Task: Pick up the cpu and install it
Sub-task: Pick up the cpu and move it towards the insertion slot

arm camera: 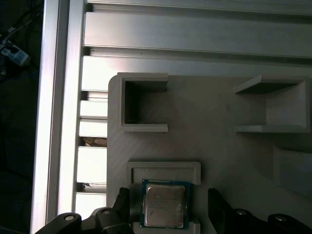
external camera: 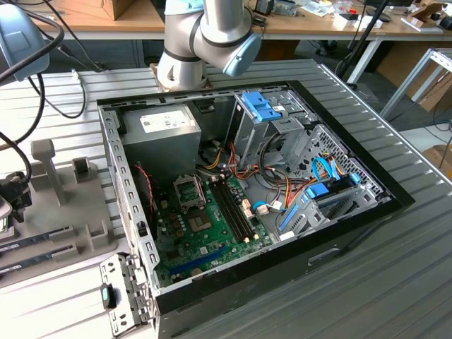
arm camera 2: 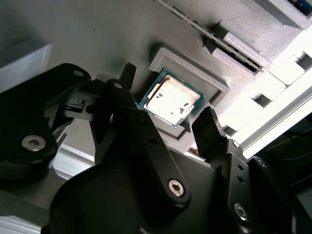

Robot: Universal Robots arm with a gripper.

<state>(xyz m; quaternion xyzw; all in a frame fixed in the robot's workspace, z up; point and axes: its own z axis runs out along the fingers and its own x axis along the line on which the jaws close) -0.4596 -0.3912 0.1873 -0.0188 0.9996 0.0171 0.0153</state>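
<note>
Grey ribbed metal makes the table (external camera: 395,268), and wooden desks with odds and ends stand at the back of the room. On the table sits a big open computer box (external camera: 141,212) with black sides. Inside it lies a green board (external camera: 185,247) with long dark sticks (external camera: 232,206) standing in a row, a grey metal block (external camera: 161,134) at the far end, blue plastic parts and bundles of coloured wires. The silver and blue robot arm (external camera: 205,35) rises behind the box.

At the exterior view's left, a pale grey plastic holder (external camera: 63,212) rests on the table, beside the box.

The cpu (arm camera: 165,204) is not in the box. It lies flat on the grey holder, shiny silver on top with a thin green edge, tucked against a low raised frame (arm camera: 163,169). In both wrist views it sits there on its own, with nothing gripping it.

The black fingers (arm camera 2: 209,127) are spread wide apart. One is on each side of the cpu, close to it. They do not seem to touch it, and the cpu lies in the gap between them.
</note>
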